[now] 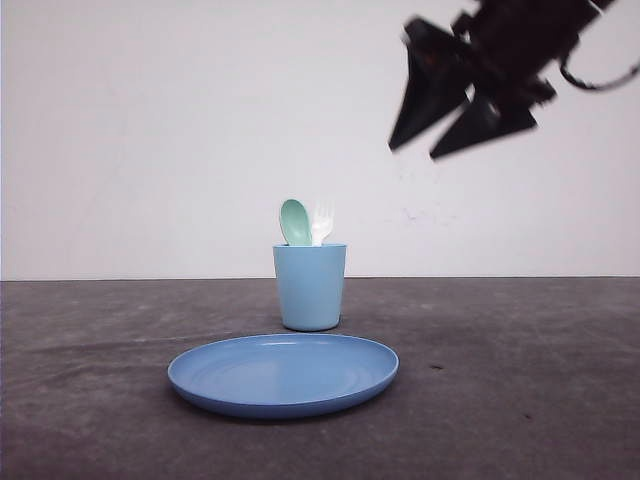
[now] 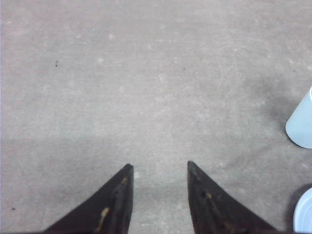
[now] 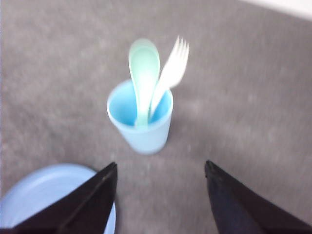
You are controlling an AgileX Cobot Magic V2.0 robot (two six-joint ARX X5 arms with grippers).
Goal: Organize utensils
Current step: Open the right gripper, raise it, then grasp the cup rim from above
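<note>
The spoon (image 1: 294, 221) and the fork (image 1: 322, 221) stand side by side in the light blue cup (image 1: 310, 287), handles down and heads poking above the rim, so their long axes run close to upright, each leaning a little against the cup wall; the cup sits on the table (image 1: 520, 380) just behind the round blue plate (image 1: 283, 374), which holds nothing; the right gripper (image 1: 415, 148) hangs high in the air, above and to the right of the cup in the front view, its jaws spread apart with nothing between them; from the right wrist view the right gripper (image 3: 161, 168) has the cup (image 3: 140, 119) ahead of and below its fingertips, with the mint-green spoon (image 3: 144, 73) and the white fork (image 3: 173, 66) rising toward the camera, though that picture is blurred and the exact lean of each handle is hard to read; the left gripper (image 2: 159, 166) sits high over bare table, jaws also parted and empty, with the cup's side just at the edge of its view; judging from this, both utensils are still gathered in the cup, so the task looks not yet done; if either must be lifted out, the right arm seems better placed, coming down along the handles' upright line.
</note>
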